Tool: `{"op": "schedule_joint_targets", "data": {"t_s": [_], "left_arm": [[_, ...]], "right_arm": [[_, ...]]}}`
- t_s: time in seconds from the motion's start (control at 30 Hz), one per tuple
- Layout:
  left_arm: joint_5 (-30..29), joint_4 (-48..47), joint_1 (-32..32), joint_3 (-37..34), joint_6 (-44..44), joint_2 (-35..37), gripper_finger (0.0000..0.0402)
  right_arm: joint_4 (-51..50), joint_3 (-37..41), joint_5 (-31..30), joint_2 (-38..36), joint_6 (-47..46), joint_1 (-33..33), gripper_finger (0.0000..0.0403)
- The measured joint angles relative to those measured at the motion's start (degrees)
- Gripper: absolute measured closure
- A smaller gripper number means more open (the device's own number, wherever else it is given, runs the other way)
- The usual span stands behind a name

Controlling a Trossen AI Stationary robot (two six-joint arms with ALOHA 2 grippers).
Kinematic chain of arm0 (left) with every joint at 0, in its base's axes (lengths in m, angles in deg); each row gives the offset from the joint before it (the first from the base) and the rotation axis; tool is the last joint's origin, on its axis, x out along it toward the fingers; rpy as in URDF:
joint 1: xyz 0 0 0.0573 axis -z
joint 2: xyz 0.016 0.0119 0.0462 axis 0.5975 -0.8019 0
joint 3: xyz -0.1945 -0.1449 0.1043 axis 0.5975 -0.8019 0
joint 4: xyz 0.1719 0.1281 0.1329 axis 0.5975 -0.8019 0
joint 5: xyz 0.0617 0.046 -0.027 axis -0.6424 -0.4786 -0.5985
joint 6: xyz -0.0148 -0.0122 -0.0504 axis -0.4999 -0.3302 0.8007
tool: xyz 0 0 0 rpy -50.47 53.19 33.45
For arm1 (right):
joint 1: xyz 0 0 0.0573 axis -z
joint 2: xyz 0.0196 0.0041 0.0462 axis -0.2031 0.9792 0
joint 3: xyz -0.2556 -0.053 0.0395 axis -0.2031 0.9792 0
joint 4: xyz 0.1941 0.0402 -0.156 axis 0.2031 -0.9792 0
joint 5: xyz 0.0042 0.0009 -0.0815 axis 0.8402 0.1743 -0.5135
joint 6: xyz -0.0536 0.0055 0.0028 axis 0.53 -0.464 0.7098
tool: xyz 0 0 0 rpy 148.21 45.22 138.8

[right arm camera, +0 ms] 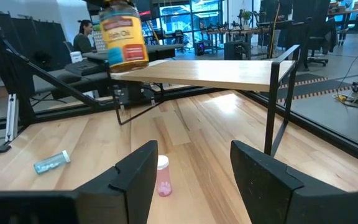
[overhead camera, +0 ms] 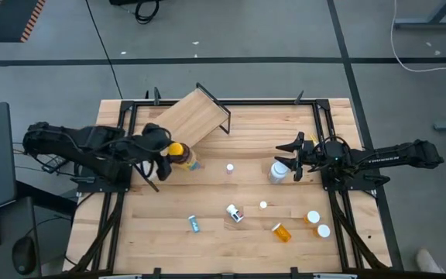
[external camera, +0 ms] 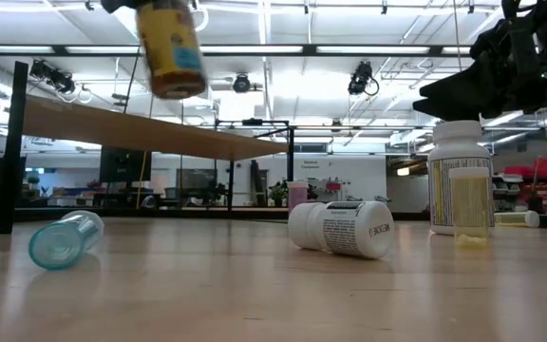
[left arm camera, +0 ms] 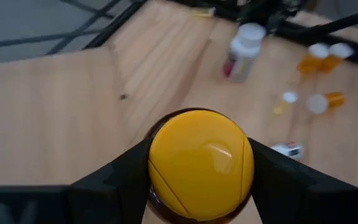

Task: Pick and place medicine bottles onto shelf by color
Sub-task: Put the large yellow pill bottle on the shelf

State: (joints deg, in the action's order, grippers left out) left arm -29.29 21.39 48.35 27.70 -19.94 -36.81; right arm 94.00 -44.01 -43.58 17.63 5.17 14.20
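My left gripper is shut on an amber jar with a yellow lid, held high beside the near edge of the plywood shelf. The jar also shows in the low view and in the right wrist view. My right gripper is open and empty, close to the far side of an upright white-capped bottle, above it in the low view. A small pink vial stands on the table ahead of its fingers. My left gripper pinches the jar's yellow lid between its two fingers, one on each side of the lid's rim. The fingers come from above, slanting in from the table's left. The jar hangs below them, nearly upright and clear of the table.
On the near half of the table lie a teal vial, a white bottle on its side, a tiny white vial, an orange vial and two white-capped orange vials. Black frame rails border the table.
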Motion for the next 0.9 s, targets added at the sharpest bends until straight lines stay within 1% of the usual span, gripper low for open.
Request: {"op": "schedule_joint_targets", "data": {"t_s": [0.07, 0.2, 0.37, 0.53, 0.73, 0.9], "left_arm": [[-1.4, -3.8, -0.3, 0.0, 1.5, 0.7, 0.0172], [-1.5, -10.5, -1.7, 0.0, 5.2, 1.3, 0.0177], [-1.6, -12.3, -2.6, 0.0, 5.8, 1.7, 0.0166], [-1.4, -16.5, -3.9, 0.3, 6.4, 3.4, 0.0172], [-1.6, -28.7, -5.2, 6.0, 12.5, 3.6, 0.0169], [-2.9, -35.4, -6.8, 9.0, 15.3, 3.6, 0.0166]], "right_arm": [[0.0, 0.0, 0.0, 0.0, 0.0, 0.0, 0.0192], [0.2, 0.0, 0.0, 0.0, 0.0, 0.0, 0.0192], [0.3, 0.0, 0.0, 0.0, 0.0, 0.0, 0.0192], [0.2, 0.0, 0.0, 0.0, 0.0, 0.0, 0.0192], [0.3, 0.0, 0.0, 0.0, 0.0, 0.0, 0.0192], [0.3, 0.0, 0.0, 0.0, 0.0, 0.0, 0.0192]]}}
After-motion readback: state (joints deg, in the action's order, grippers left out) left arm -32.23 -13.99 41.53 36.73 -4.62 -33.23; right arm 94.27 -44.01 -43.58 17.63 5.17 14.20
